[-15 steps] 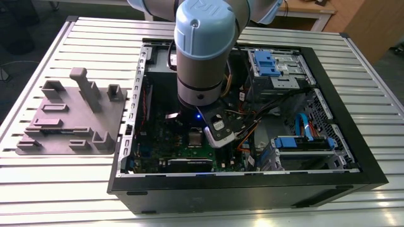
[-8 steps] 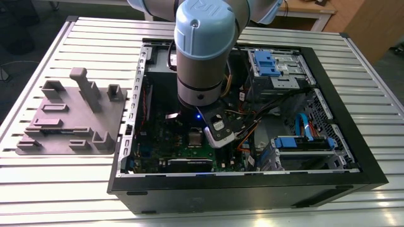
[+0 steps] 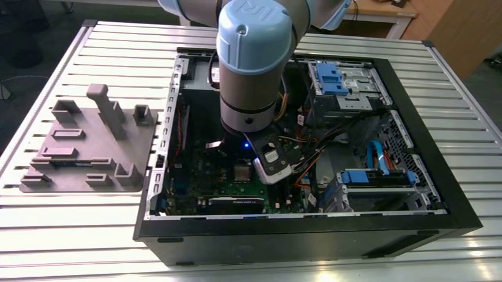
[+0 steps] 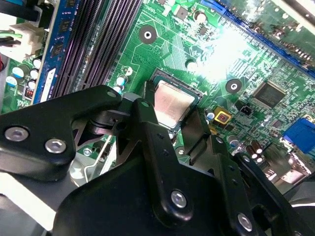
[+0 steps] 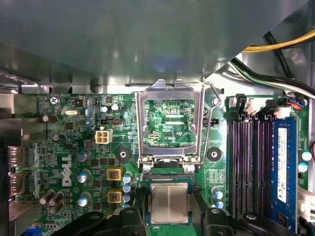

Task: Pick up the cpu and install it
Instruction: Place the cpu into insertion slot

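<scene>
Though small, silvery-grey square cpu (image 5: pixel 169 203), pale-edged.

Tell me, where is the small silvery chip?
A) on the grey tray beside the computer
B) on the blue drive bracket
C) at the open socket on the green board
C: the cpu lies on the green motherboard, right beside the flipped-open metal frame.

The cpu (image 5: pixel 169 202) sits in the socket (image 5: pixel 170 177) on the motherboard (image 5: pixel 64 147)

Arm (image 3: pixel 249 64) upright, last link pointing straight down; gripper (image 4: pixel 173 105) low beneath it, facing downward
</scene>
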Tool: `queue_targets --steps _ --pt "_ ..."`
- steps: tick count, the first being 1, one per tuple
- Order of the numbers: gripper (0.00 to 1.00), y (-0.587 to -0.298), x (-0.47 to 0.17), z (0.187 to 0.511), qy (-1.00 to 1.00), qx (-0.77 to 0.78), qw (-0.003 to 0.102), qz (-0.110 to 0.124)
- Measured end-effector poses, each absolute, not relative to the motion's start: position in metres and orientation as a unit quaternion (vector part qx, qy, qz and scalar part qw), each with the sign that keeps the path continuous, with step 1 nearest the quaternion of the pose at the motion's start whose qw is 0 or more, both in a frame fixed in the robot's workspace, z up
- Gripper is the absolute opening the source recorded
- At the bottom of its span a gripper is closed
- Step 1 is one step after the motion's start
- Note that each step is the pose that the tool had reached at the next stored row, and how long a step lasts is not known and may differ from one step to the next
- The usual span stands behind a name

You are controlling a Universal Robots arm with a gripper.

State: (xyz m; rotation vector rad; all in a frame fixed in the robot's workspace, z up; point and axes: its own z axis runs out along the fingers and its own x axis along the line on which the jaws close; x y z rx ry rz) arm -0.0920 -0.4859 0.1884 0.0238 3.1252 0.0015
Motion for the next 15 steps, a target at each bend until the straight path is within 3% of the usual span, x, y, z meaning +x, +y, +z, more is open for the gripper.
queue_targets --steps 8,10,11,15 --pt "0.46 -0.4859 -0.092 0.1871 1.0 0.008 0.008 0.001" --pt "0.47 -0.4858 -0.0917 0.1865 1.0 0.007 0.009 0.001" --pt "0.53 -0.4858 -0.0918 0.1863 1.0 0.007 0.008 0.001" --pt "0.53 -0.4859 -0.0919 0.1861 1.0 0.008 0.008 0.001"
